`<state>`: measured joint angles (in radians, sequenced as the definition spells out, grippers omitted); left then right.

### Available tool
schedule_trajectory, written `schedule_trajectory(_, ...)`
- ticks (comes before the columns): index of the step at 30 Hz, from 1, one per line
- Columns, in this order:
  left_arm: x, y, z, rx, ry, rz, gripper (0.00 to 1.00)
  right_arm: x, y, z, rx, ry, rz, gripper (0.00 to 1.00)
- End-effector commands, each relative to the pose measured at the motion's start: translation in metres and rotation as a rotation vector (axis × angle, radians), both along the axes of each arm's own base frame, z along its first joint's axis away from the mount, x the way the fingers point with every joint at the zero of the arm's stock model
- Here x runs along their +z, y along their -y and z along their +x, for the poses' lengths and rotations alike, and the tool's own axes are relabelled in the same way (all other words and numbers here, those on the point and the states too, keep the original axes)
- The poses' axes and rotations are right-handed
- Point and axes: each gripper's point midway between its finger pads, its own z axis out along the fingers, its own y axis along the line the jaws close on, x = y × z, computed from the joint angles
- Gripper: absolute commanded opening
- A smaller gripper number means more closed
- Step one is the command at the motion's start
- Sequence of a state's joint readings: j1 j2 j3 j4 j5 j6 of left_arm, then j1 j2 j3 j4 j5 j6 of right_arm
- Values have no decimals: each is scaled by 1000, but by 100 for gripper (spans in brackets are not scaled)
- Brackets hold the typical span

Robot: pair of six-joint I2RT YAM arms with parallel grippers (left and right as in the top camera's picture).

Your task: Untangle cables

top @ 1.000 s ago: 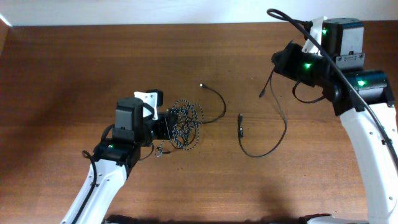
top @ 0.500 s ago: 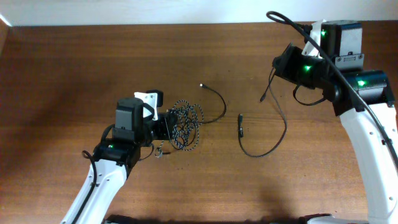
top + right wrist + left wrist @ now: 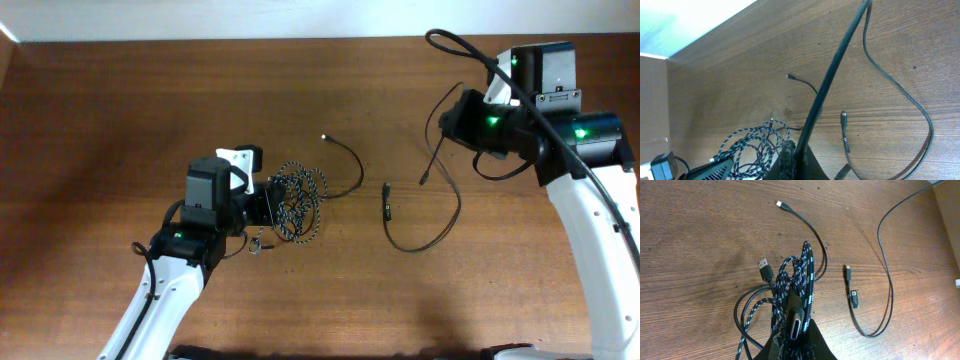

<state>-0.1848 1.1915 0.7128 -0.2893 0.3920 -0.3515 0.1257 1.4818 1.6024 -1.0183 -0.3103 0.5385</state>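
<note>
The untangling is partway along, by my reading. The long black cable (image 3: pixel 455 215) is already free and hanging from the right claw, well to the right of the braided cable (image 3: pixel 297 200). The short black cable (image 3: pixel 352 160) is arcing out from the braided cable's upper right, and its near end is disappearing among the speckled loops, so that pair looks unseparated.

The left claw (image 3: pixel 262 205) is held above the desk at the braided cable's left edge, pinching several strands. In the left wrist view a metal plug (image 3: pixel 796 325) is showing right at the fingers, with a USB plug (image 3: pixel 764 267) lying loose beside the loops.

The right claw (image 3: pixel 447 112) is raised far to the right of the braided cable. It seems to be clamping the long black cable near one end, whose small plug (image 3: pixel 422 182) is dangling below.

The next move probably calls for setting that free cable down away from the braided cable. Then the right arm would be reaching for the short black cable's outer tip while the left is anchoring the bundle.
</note>
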Motion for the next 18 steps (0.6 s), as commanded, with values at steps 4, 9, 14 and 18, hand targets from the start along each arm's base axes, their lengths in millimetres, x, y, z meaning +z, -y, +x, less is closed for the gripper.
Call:
schedule_trajectory(4, 5, 2, 1, -6, 15, -5, 0, -37, 4, -8, 0, -155, -36, 4)
schedule_trajectory(9, 5, 1, 1, -4, 16, -2, 0, -92, 8, -22, -6, -347, -74, 15)
schedule_trajectory(14, 3, -6, 5, 32, 22, 31, 0, -156, 32, -54, -52, -534, -207, 45)
schedule_trajectory(18, 3, -8, 6, 40, 24, 39, 2, -214, 9, -94, 197, -581, -231, 79)
